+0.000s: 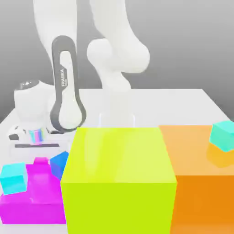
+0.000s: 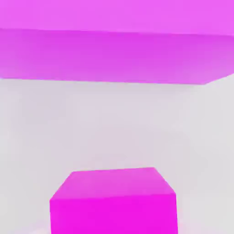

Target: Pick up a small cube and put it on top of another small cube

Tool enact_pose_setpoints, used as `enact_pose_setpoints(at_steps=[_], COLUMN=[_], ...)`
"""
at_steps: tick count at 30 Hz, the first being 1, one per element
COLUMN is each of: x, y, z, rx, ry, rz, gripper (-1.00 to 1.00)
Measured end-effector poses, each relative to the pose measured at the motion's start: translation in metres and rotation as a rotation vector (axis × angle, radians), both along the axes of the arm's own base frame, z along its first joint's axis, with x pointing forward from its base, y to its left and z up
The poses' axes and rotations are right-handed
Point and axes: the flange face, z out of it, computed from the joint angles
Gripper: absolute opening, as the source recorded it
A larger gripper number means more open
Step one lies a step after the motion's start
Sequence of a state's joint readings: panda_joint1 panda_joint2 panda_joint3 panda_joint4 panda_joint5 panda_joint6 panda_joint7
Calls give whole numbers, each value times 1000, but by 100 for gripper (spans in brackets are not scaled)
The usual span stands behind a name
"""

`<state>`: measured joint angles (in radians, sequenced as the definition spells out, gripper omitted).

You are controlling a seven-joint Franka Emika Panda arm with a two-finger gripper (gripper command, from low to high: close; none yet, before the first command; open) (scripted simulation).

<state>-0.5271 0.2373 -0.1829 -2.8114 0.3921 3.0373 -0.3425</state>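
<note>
Where the magenta block (image 1: 34,211) lies at the exterior view's left, I see a cyan cube (image 1: 13,177) over its top, skewed slightly, with no long axis. Beside the yellow-green block (image 1: 119,157), a blue cube (image 1: 58,164) is turned cornerwise. At the exterior view's right, a turquoise cube (image 1: 224,136) sits angled on the orange block (image 1: 201,153). Farther back, the small magenta cube (image 1: 41,161) is below the hand; my hand view puts its edges nearly parallel to the big block's. My gripper (image 1: 39,154) is open there, but I can't tell whether it has hold of that cube.

Beneath everything runs a pale, glossy surface (image 1: 169,107), then a grey backdrop (image 1: 178,41).

The yellow-green block hides part of the blue cube, the magenta block covers the small magenta one's lower part, and the frame trims the turquoise one.
</note>
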Motion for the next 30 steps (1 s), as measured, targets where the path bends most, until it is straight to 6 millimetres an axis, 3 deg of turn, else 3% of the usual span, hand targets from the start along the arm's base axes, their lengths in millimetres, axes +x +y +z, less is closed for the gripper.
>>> enact_pose_setpoints(at_steps=[5, 6, 13, 19, 21, 23, 24, 30], x=[-1, 6, 84, 154, 163, 161, 160, 160], y=[1, 0, -19, -10, -7, -12, -13, -14], z=[42, 49, 110, 173, 161, 136, 126, 121], rx=[3, 4, 4, 6, 8, 7, 6, 4], ry=[-2, -2, -4, -3, -4, -4, -3, -2], rz=[-5, -8, -134, -227, -234, -250, -254, -255], gripper=[-100, -100, -100, -100, -100, -100, 100, 100])
